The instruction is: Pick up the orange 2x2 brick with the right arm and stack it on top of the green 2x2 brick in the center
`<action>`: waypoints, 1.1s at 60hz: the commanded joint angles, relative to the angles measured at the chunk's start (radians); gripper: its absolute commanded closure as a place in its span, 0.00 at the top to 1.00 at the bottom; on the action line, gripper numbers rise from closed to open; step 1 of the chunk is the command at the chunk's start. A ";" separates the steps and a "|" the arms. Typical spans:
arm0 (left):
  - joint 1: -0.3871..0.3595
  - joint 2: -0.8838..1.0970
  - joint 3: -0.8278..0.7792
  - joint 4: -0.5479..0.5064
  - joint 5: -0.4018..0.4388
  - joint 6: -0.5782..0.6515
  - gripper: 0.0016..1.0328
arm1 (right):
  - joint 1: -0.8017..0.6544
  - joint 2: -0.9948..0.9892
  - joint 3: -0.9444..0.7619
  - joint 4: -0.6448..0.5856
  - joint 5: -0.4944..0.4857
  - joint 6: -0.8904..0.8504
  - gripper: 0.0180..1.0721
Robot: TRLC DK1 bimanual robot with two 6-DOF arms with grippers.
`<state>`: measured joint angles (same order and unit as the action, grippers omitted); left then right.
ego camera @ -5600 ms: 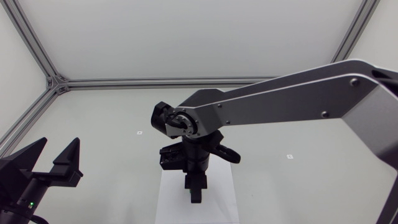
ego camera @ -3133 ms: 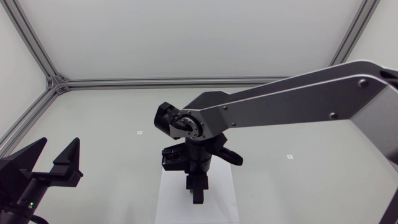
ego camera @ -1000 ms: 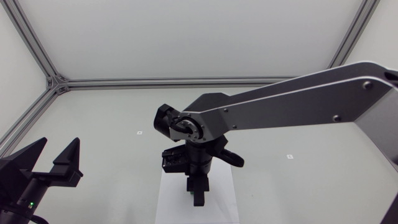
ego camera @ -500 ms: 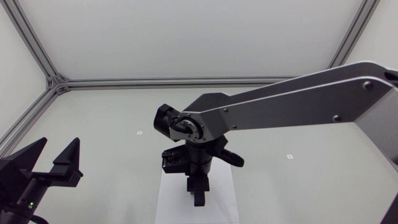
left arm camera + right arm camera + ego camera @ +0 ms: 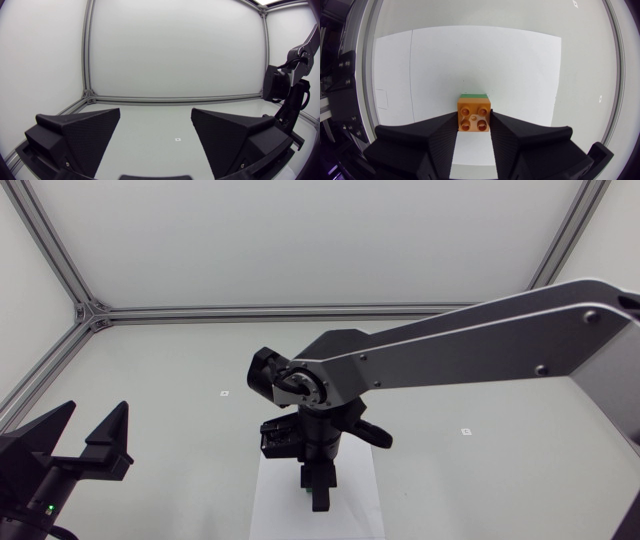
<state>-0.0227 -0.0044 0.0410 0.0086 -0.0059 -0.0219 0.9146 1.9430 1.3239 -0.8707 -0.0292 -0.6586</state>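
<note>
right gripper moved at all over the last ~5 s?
Yes, slightly: the right gripper has edged toward the white sheet's near edge, then held still for the last second.

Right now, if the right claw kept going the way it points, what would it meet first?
Probably the green brick, just beneath the orange brick the right claw grips; their gap is unclear.

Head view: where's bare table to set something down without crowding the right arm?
Free: the table between the left pincer and the white sheet, and the far table behind the right arm. Crowded: the sheet's middle, where the right pincer grips the orange brick over the green brick.
</note>
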 commanded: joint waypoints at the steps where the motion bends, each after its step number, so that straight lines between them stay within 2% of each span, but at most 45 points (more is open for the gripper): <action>1: 0.003 -0.008 -0.041 -0.013 0.004 0.013 0.96 | 0.009 0.047 -0.026 -0.010 -0.009 -0.013 0.36; 20: 0.003 -0.008 -0.041 -0.013 0.004 0.013 0.96 | 0.009 0.047 -0.025 -0.008 -0.011 -0.010 0.42; 27: 0.003 -0.008 -0.041 -0.013 0.004 0.013 0.96 | 0.009 0.047 -0.025 -0.005 -0.009 -0.006 0.63; 30: 0.003 -0.008 -0.041 -0.013 0.004 0.013 0.96 | 0.009 0.047 -0.025 -0.005 -0.009 -0.004 0.78; 31: 0.003 -0.008 -0.041 -0.015 0.004 0.013 0.96 | 0.009 0.047 -0.025 -0.005 -0.009 -0.003 0.89; 33: 0.003 -0.008 -0.041 -0.015 0.004 0.013 0.96 | 0.009 0.047 -0.023 -0.005 -0.011 -0.003 0.96; 66: 0.003 -0.008 -0.041 -0.015 0.004 0.013 0.96 | -0.025 -0.032 0.012 -0.031 -0.011 0.024 0.96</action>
<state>-0.0227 -0.0044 0.0410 0.0086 -0.0059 -0.0219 0.9031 1.9579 1.3220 -0.8810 -0.0338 -0.6537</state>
